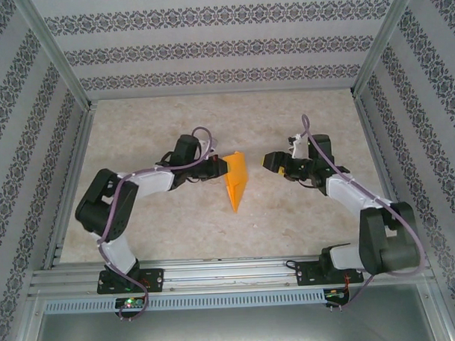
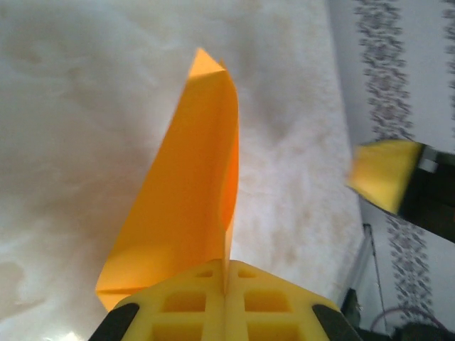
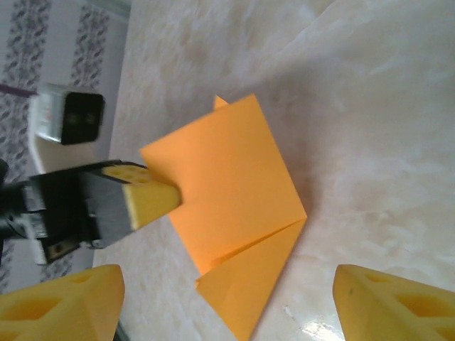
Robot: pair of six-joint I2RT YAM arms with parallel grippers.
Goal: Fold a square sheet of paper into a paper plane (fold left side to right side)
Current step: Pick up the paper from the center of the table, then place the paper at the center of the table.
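Observation:
The square sheet of paper [image 1: 236, 179] is orange and folded into a pointed shape, its tip toward the near edge of the table. My left gripper [image 1: 221, 168] is shut on the paper's left edge. In the left wrist view the yellow pads [image 2: 192, 305] meet with the paper [image 2: 188, 177] pinched between them, and the sheet rises up and away. The right wrist view shows the paper [image 3: 227, 170] with a diagonal crease, the left gripper [image 3: 153, 195] on its edge. My right gripper [image 1: 267, 161] stands open just right of the paper, not touching it; its fingertips [image 3: 71, 305] face the sheet.
The beige marbled table [image 1: 210, 111] has bare room behind and in front of the paper. Aluminium frame rails [image 1: 59, 64] and patterned walls [image 1: 215, 44] close in the sides and back. A rail [image 1: 231, 271] runs along the near edge by the arm bases.

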